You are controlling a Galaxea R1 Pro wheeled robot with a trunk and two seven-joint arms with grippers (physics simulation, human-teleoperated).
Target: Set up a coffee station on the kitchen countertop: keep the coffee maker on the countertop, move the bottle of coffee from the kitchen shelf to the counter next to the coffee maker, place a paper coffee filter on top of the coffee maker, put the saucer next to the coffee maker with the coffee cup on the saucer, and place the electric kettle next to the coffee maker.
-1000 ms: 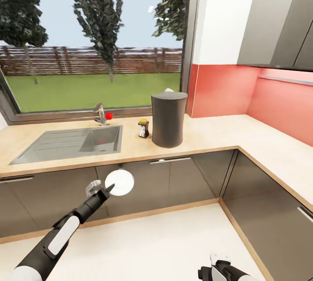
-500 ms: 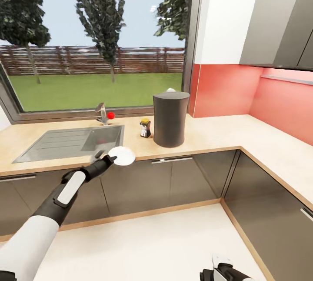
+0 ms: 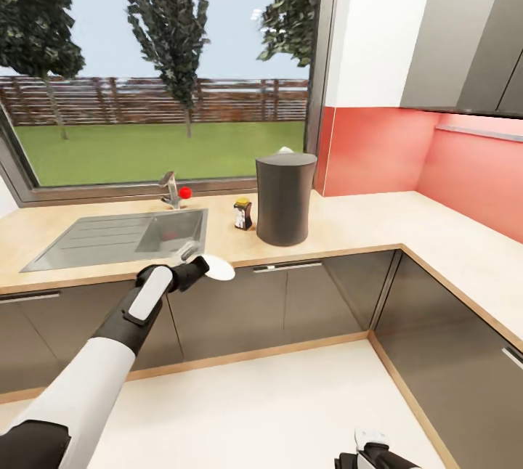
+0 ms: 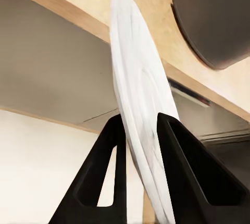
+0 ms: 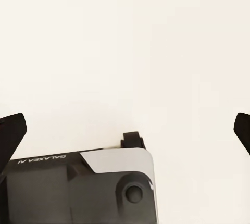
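- Across the far wall runs the window (image 3: 160, 62), looking onto grass, trees and a fence; beneath it the pale wood worktop (image 3: 363, 226) turns the corner to the right, with dark cabinet fronts (image 3: 290, 306) below and a red backsplash (image 3: 378, 149) behind
- Set into the worktop at the left is the steel sink (image 3: 116, 237), a faucet (image 3: 169, 189) at its back edge with a small red object (image 3: 185, 193) just beside it
- Right of the sink stands the coffee maker (image 3: 285, 199), a dark upright cylinder on the worktop; a bit of white shows at its top rim, too small to identify
- Reaching forward from the lower left is the left arm (image 3: 109, 338); the left end effector (image 3: 195, 270) is clenched on the saucer (image 3: 215, 267), its two fingers (image 4: 179, 172) pinching the rim in the left wrist view; the saucer (image 4: 140, 109) is held in the air at the worktop's front edge, near the sink's right corner and short of the coffee maker (image 4: 219, 21)
- Low at the bottom edge sits the right end effector (image 3: 370, 447), over the pale floor (image 3: 254, 404); its fingers (image 5: 13, 130) stand wide apart at the right wrist view's sides, released and holding nothing
- Between the sink and the coffee maker, just beside the latter, stands the bottle of coffee (image 3: 242, 214), a small dark jar with a yellow lid
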